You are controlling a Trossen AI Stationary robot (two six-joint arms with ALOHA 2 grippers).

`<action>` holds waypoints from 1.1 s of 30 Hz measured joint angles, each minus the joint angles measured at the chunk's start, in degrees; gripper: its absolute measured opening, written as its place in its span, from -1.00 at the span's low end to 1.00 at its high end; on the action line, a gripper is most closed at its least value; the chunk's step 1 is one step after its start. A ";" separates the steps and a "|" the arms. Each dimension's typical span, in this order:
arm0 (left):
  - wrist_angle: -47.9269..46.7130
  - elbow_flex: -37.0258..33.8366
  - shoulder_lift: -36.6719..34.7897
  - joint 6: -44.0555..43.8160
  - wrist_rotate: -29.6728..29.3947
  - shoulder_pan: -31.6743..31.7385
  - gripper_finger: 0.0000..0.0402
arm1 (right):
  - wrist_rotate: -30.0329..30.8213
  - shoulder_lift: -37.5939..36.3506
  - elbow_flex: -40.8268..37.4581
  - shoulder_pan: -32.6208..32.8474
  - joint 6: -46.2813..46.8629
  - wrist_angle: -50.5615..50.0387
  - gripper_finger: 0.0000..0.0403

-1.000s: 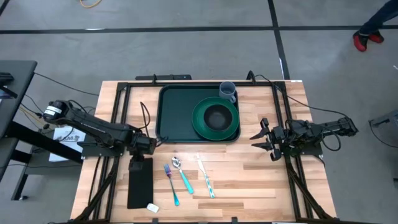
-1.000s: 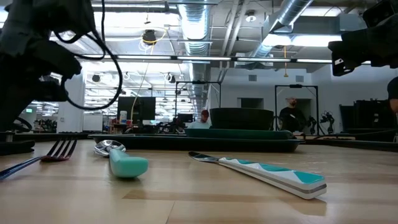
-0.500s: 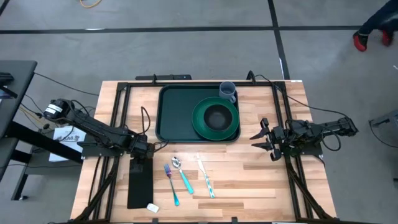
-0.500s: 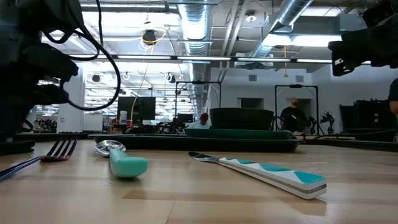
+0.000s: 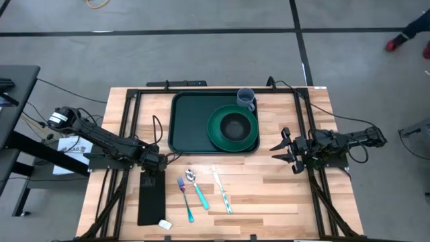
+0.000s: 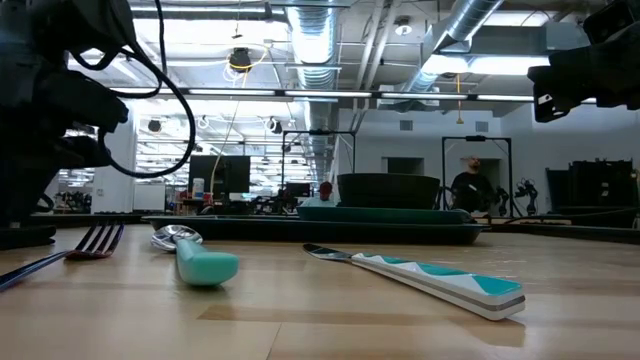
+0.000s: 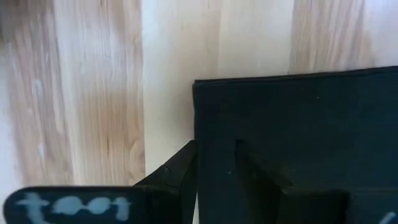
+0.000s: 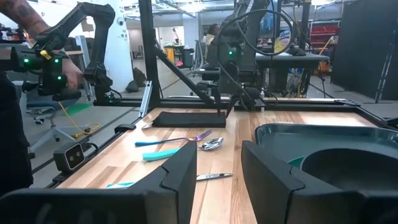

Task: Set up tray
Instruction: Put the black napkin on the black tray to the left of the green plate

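Reaching in from the left edge of the wooden worktop (image 5: 269,195), the left arm holds the left gripper (image 5: 152,166) low over the far end of the black napkin (image 5: 151,198). In the left wrist view its fingers (image 7: 180,171) are parted: one lies on the bare wood just beside the napkin's edge and the other on the black surface, so the edge sits between them. Whether they actually press on the napkin I cannot tell. A small white object (image 5: 164,224) lies beside the napkin's near corner.

Right of the napkin, a fork (image 5: 185,197) with a teal handle, a spoon (image 5: 197,189) with a teal handle and a knife (image 5: 222,190) with a white and teal handle lie side by side on the wood, close together but apart from one another.

Beyond the cutlery, the dark green tray (image 5: 188,121) sits at the far middle of the worktop. A round green plate (image 5: 215,131) fills the tray's right part, with a dark bowl (image 5: 234,125) on it. A grey mug (image 5: 246,99) stands at the tray's far right corner.

On the right side, the right gripper (image 5: 285,152) waits above bare wood, well apart from the tray, its fingers (image 8: 177,177) spread and holding nothing.
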 joint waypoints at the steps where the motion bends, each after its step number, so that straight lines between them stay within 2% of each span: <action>1: 0.01 0.00 0.02 0.05 0.38 0.00 -0.55 | 0.00 0.01 0.00 0.00 0.00 0.00 -0.41; 5: 1.50 -0.07 2.17 0.20 0.66 -0.23 -0.55 | 0.00 0.01 0.00 0.00 0.00 0.00 -0.41; 12: 4.25 0.09 10.84 1.57 -1.31 -1.22 -0.55 | 0.00 -0.02 0.00 -0.01 0.00 0.00 -0.41; 18: 3.67 0.93 11.69 2.62 -1.99 -1.25 -0.55 | 0.00 0.01 0.00 0.00 0.00 0.00 -0.41; 21: 3.66 1.38 11.78 2.67 -2.56 -1.27 -0.64 | 0.00 -0.01 -0.01 -0.01 0.00 0.00 -0.41; 26: 4.52 1.49 11.97 1.71 -2.55 -1.27 -0.94 | 0.00 -0.02 0.00 -0.01 0.00 0.00 -0.41; 33: 3.96 1.67 11.76 -1.74 -4.07 -1.32 -0.98 | 0.00 -0.02 0.00 0.00 0.00 0.00 -0.41</action>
